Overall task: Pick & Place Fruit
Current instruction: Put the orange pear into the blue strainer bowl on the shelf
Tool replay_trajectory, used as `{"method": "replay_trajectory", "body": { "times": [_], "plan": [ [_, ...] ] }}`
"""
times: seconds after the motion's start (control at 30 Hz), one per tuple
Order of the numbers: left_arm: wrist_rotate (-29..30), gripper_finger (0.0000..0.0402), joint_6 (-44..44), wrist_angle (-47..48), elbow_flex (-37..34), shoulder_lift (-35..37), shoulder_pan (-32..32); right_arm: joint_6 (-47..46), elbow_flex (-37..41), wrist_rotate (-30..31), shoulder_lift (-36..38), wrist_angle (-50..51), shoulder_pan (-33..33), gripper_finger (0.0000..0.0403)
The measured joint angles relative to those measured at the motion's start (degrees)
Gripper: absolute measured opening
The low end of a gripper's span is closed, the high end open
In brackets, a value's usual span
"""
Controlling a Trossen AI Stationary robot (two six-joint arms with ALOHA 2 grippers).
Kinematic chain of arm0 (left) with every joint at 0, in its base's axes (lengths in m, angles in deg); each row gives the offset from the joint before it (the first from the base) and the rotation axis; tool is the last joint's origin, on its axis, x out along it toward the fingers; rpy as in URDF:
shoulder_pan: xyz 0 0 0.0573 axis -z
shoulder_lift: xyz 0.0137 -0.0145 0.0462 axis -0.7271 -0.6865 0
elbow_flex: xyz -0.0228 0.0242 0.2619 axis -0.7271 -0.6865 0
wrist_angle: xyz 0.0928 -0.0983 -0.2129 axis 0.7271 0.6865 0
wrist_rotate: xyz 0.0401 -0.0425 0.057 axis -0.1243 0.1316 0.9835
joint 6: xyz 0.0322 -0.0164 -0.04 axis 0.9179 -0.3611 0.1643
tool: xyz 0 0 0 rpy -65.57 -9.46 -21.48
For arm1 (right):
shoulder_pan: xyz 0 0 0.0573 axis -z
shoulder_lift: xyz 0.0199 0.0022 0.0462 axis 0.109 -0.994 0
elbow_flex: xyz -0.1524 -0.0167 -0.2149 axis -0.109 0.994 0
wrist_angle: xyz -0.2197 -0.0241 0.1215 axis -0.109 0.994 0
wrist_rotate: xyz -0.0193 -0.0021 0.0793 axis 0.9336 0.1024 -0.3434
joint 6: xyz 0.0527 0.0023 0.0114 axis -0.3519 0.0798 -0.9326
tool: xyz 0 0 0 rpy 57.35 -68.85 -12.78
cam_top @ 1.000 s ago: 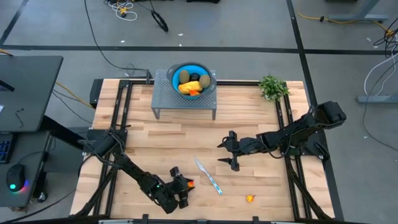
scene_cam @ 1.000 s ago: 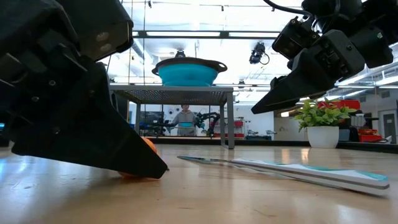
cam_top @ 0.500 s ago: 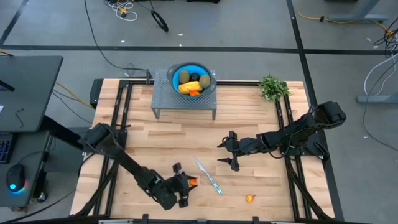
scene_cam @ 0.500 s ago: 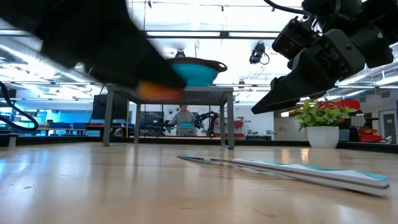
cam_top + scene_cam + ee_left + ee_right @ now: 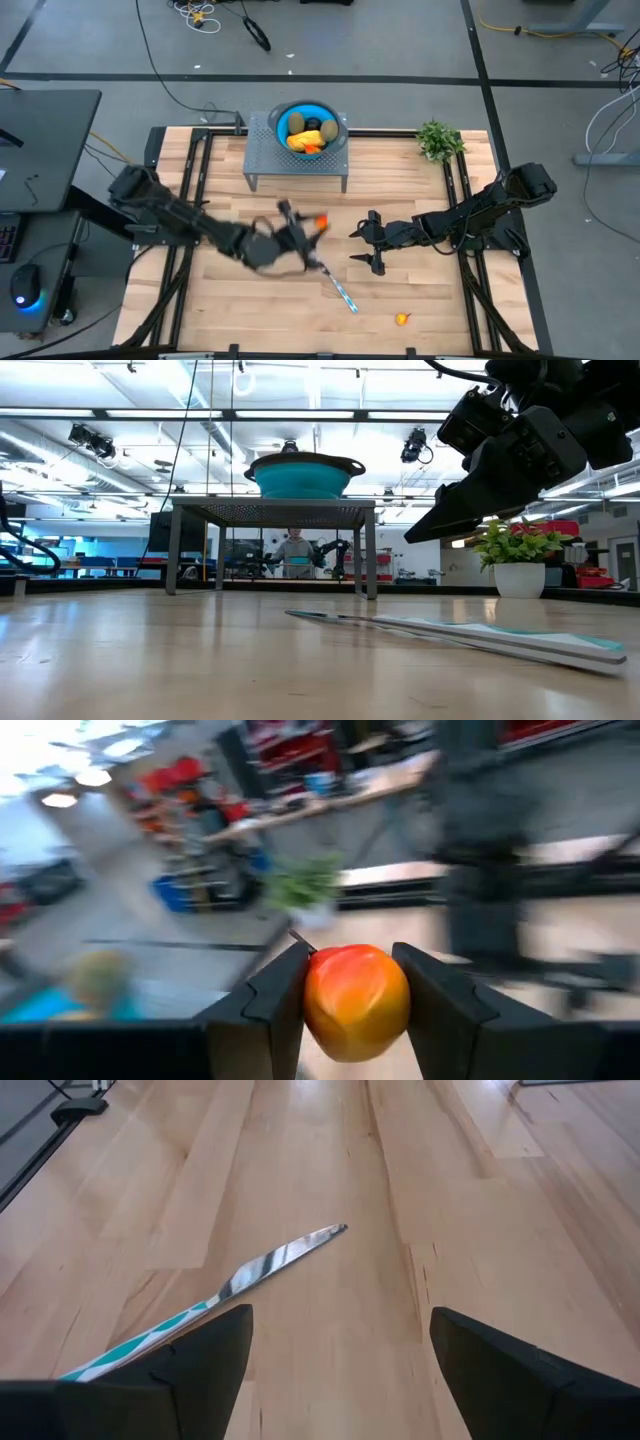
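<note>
My left gripper [image 5: 316, 226] hangs above the table's middle, in front of the grey stand, shut on a small orange-red fruit [image 5: 355, 1002]. The teal bowl [image 5: 309, 125] on the stand holds the oblong yellow-orange piece [image 5: 300, 142], brownish-green ovals, a dark ball and an orange-red bit. Another tiny orange piece [image 5: 402, 320] lies on the table near its near edge. My right gripper [image 5: 356, 246] waits open right of centre, above the table, its fingers pointing at the knife [image 5: 235, 1285]. The low view does not show my left gripper. My left gripper pinches the orange-red fruit [image 5: 321, 221] between its two fingers [image 5: 285, 1005], one on each side of its round body. The fruit is lifted clear of the table and sits between the fingertips, about level with their ends.
A silver knife with a teal handle [image 5: 336, 282] lies on the table between the two grippers. The grey perforated stand [image 5: 262, 160] with the bowl sits at the far edge, a potted green plant [image 5: 437, 140] at the far right corner. A person [image 5: 296, 550] stands far behind the table.
My left gripper has risen from the table near its near edge with the orange-red fruit held shut in it, and has swung toward the far edge and the stand. The fruit is now lifted clear. The gripper has left the low view.
</note>
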Motion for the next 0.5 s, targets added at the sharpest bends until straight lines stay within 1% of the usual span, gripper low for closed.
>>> {"method": "replay_trajectory", "body": {
  "times": [0.1,0.23,0.33,0.5],
  "plan": [
    [-0.01,0.0153,4.74,-0.73,0.0,2.26,-5.92,-0.01,0.0,0.0,0.0,-0.02,0.0,0.0316],
    [0.08,0.0148,6.59,-1.76,-0.01,4.04,-15.16,-0.01,0.0,0.0,0.0,-0.01,0.0,0.0316],
    [0.39,0.0149,2.44,-3.53,-0.04,4.72,-21.85,0.04,0.0,0.01,0.0,0.0,0.0,0.0316],
    [-5.51,0.0158,-7.57,-2.59,-0.05,5.08,-30.3,0.18,0.0,0.0,0.0,0.42,0.0,0.0316]
  ]
}}
